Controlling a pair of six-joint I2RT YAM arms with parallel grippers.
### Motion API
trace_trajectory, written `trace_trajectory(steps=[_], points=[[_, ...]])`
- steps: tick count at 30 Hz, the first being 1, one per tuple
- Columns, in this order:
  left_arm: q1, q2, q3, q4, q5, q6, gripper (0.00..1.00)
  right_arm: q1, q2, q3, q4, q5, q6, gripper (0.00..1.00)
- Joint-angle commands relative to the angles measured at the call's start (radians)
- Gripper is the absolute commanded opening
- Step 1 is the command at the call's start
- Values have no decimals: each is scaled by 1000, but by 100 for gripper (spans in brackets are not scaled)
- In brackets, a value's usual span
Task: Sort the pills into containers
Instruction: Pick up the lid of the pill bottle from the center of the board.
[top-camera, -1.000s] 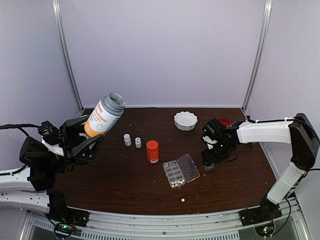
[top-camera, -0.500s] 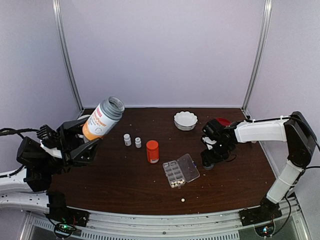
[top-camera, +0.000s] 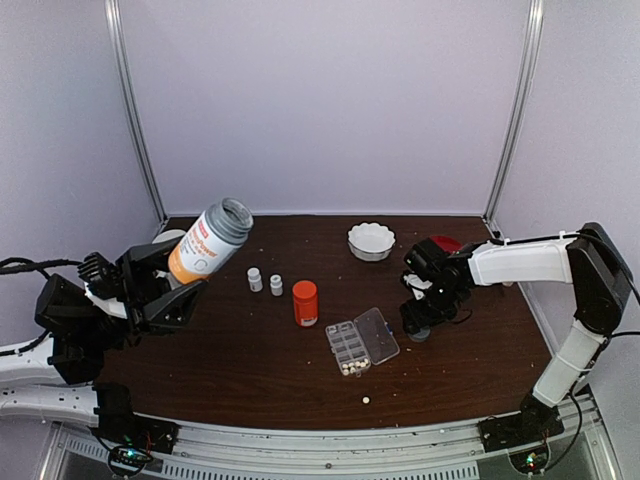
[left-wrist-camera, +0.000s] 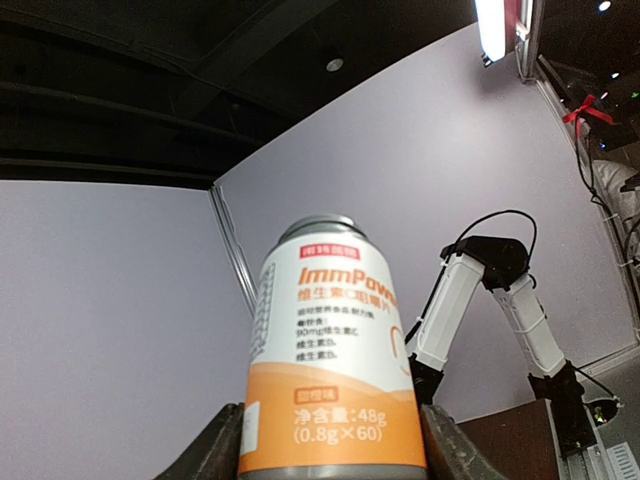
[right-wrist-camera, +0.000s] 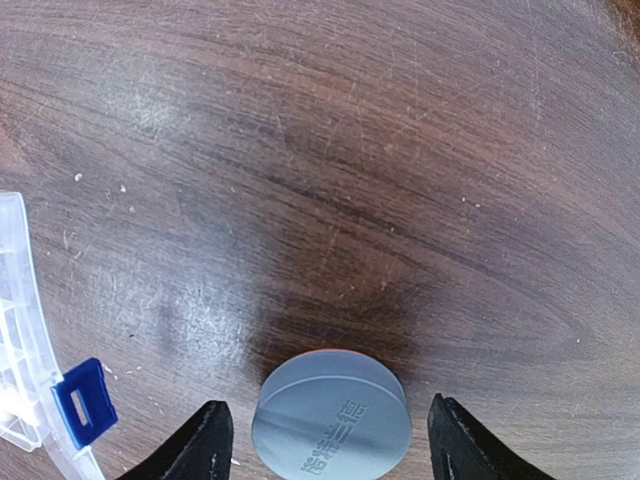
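The left jaws are clamped on the lower body of a bottle (top-camera: 208, 240), which is tilted in the air over the left edge of the tabletop (top-camera: 230, 350). My left wrist view cuts off the bottle's base and shows only a strip of the tabletop.

The right jaws stand open astride a grey cap (right-wrist-camera: 332, 415), clear of it on both sides. I cannot tell whether a bottle stands under the cap. From the top it is hard to make out beneath the right arm (top-camera: 520, 262).

The box (top-camera: 378, 333) lies near centre with its lid open, just left of the right jaws. Only its corner and blue latch (right-wrist-camera: 85, 400) enter my right wrist view. Pills (top-camera: 348, 368) sit in its nearest cells, too small to count. One loose pill (top-camera: 366, 400) lies on the tabletop, nearer still.

The tabletop is dark, scratched wood with pale specks. Plain lilac walls and two metal posts enclose it.
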Motion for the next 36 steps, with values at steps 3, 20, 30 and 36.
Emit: trace_trajectory(steps=[3,20,30,36], points=[[-6,-3,-6,42,-10,8,0,-6,-18,-1,-23,6,-8,67],[-6,6,-2,49,-3,3,0,6,26,8,-24,25,-13,65],[-6,22,-16,87,-1,-2,0,14,48,16,-34,51,-18,61],[-7,2,-21,75,-9,-5,0,15,46,19,-42,51,-20,52]])
